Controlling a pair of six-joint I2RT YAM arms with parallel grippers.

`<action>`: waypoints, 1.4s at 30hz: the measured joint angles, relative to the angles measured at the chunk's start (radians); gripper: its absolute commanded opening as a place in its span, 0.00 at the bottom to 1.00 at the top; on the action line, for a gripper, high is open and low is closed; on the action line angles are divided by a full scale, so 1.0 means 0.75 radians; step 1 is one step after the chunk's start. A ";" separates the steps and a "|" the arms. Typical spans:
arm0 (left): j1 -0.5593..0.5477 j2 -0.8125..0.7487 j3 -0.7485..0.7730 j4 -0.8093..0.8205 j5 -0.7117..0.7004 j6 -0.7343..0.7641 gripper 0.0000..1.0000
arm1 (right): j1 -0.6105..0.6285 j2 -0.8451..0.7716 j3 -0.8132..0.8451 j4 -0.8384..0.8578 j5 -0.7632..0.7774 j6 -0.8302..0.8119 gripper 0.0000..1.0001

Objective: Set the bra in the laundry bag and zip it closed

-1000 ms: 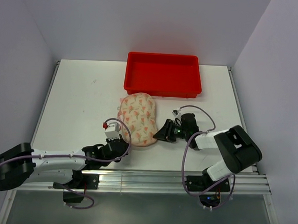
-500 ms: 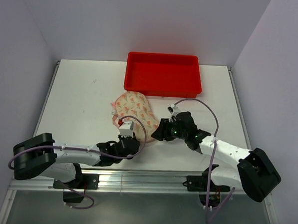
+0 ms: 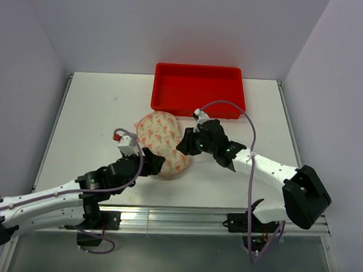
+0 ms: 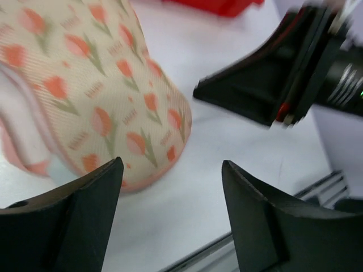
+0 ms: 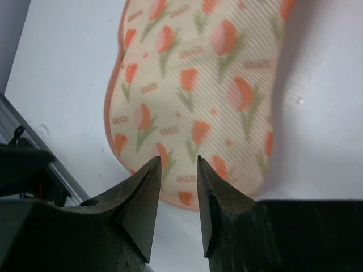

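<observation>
A: Left gripper (image 4: 170, 212), the black two-finger one, what state?

B: Spread wide, nothing between the jaws. In the left wrist view the rounded cream fabric laundry bag (image 4: 96, 96), printed with orange-pink tulips, lies ahead of one finger (image 4: 79, 221). Whether that tip is touching its lower edge or not, cannot tell.

A: Right gripper (image 5: 177, 167)?

B: Black too. The fingers stand a narrow slit apart, not pressed together, and nothing I can see is pinched. The tips hang over the bag's near rim, and the print shows through the slit. Contact is unclear.

A: Where's the bag overall?

B: Flat on the white table (image 3: 91, 113), between the two grippers. From the top camera the left gripper is at its near-left side and the right gripper at its right side. The bag's far end sits just beside the front left corner of the rectangular red plastic tray (image 3: 171, 105).

A: Zip?

B: Pink edging runs round the rim. Cannot tell whether it is closed. The left wrist view is blurred on that side.
</observation>
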 measured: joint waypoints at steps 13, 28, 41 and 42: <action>0.697 -0.206 -0.141 -0.065 0.209 -0.017 0.44 | 0.289 0.441 0.550 -0.174 0.226 -0.139 0.18; 1.180 0.254 -0.264 0.297 0.659 -0.043 0.66 | 0.506 0.895 1.036 -0.464 0.595 -0.305 0.39; 1.190 0.569 -0.225 0.521 0.792 -0.027 0.65 | 0.518 0.979 1.103 -0.534 0.748 -0.347 0.00; 1.189 0.598 -0.212 0.540 0.795 -0.023 0.64 | 0.518 0.975 1.096 -0.524 0.750 -0.344 0.00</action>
